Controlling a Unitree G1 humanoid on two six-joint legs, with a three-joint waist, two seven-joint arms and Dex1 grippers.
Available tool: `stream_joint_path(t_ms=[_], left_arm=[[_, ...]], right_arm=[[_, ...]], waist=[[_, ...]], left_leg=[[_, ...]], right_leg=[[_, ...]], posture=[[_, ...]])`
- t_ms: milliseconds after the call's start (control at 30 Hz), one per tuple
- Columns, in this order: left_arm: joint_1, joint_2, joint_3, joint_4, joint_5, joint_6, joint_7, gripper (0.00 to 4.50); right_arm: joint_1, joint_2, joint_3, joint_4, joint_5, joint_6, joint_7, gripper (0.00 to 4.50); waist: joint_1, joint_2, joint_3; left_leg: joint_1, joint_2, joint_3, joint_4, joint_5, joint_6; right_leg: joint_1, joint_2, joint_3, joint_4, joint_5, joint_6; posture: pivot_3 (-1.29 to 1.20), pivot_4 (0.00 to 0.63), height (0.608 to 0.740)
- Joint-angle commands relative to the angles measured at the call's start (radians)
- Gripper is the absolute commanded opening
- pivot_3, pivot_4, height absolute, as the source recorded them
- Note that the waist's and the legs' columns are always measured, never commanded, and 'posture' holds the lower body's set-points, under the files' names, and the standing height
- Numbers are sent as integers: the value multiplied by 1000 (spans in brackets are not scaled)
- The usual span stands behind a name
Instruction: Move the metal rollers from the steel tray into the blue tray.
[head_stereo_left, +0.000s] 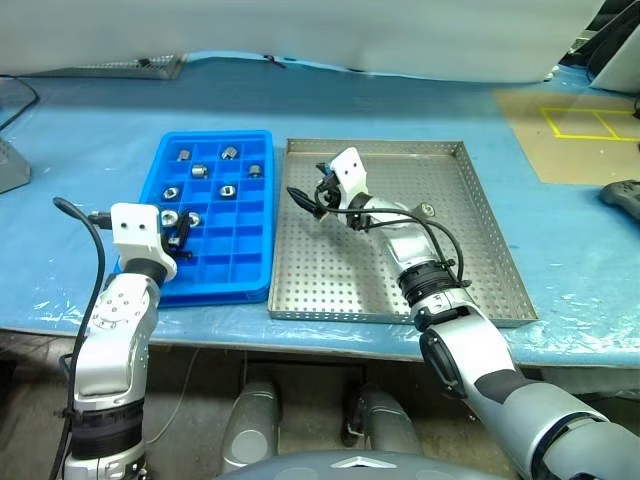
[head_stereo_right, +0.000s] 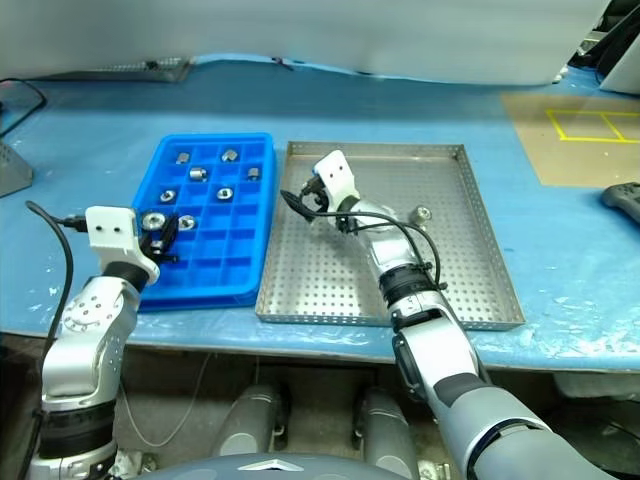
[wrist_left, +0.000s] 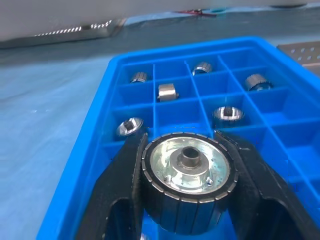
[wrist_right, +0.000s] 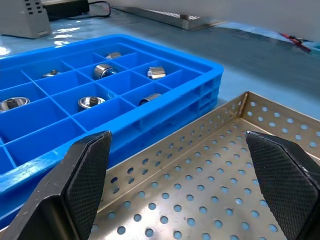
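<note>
My left gripper (wrist_left: 182, 142) is shut on a metal roller (wrist_left: 186, 175), holding it over the near left corner of the blue tray (head_stereo_left: 215, 292). Several more rollers (head_stereo_left: 199, 171) lie in the far compartments of that tray. The steel tray (head_stereo_left: 350, 290) sits just to its right, with one roller (head_stereo_left: 427, 210) near its right side. My right gripper (head_stereo_left: 310, 188) is open over the steel tray's far left part, pointing toward the blue tray, with nothing between its fingers (wrist_right: 87, 172).
Both trays rest on a blue-covered table (head_stereo_left: 90, 150). A perforated metal strip (head_stereo_left: 130, 68) lies at the far left. A brown patch with yellow tape (head_stereo_left: 580, 125) and a dark object (head_stereo_left: 625, 195) are at the right.
</note>
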Motion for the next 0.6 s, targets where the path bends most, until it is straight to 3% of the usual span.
stream_joint_path(t_ms=[33, 367, 600], left_arm=[[47, -2, 5, -72, -2, 4, 0, 1751], [151, -32, -60, -139, 18, 29, 5, 1751], [122, -50, -35, -106, 27, 71, 57, 3958]], right_arm=[[-35, 5, -7, -2, 2, -43, 7, 4500], [-19, 1, -6, -5, -9, -50, 6, 4500], [-13, -15, -9, -13, -20, -50, -6, 4500]], waist=[[2, 0, 0], [6, 2, 0], [5, 7, 0]], left_leg=[[0, 0, 0, 0, 0, 0], [0, 6, -1, -2, 3, -5], [1, 11, 2, -4, 8, -9]], right_leg=[[0, 0, 0, 0, 0, 0], [2, 1, -7, 0, 0, -1], [4, 1, -12, 0, 0, -3]], posture=[[357, 150, 740], [345, 150, 740], [305, 150, 740]])
